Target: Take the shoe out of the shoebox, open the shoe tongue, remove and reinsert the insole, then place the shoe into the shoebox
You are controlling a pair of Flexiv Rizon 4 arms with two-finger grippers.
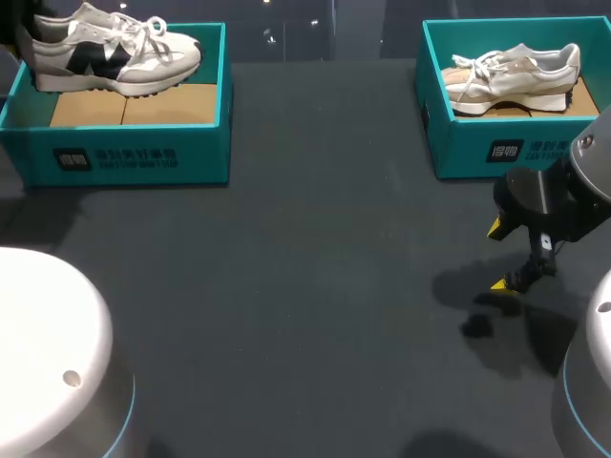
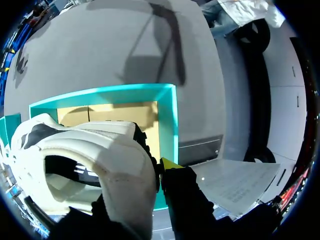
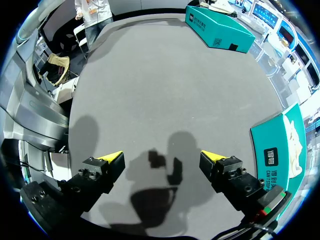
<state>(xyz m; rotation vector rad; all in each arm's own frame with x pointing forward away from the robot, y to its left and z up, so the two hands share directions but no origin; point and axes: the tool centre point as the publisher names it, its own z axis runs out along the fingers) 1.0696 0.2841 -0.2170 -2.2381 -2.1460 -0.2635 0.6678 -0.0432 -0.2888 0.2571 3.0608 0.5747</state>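
Head view, far left: the left shoebox [image 1: 134,157], teal and open-topped, sits at the table's [image 1: 315,286] far left corner. Its front wall carries a dark square logo with a line of dark characters beside it, too small to make out. A tan cardboard insert [image 1: 134,105] lines its floor. The left shoe [image 1: 115,52], a white and grey sneaker with a dark side panel and white laces, hangs over that box with its toe pointing right and its sole above the cardboard.

The left wrist view shows this shoe heel-first and very close. The left gripper [image 2: 137,172] is clamped on the heel: one yellow-tipped finger [image 2: 170,163] presses its outer side, and the other dark finger lies on the opposite side with its tip hidden. The teal box and cardboard lie directly beneath.

Bare dark table fills the middle.

At the far right corner stands the right shoebox [image 1: 506,153], also teal, with the same square logo and dark print on its front, partly covered by the arm. The right shoe [image 1: 516,76], a cream sneaker, lies inside it with its toe pointing left.

Just in front of that box, the right gripper [image 1: 499,256] hangs above the table. The right wrist view shows its fingers spread wide with nothing between them, only their shadow on the surface.
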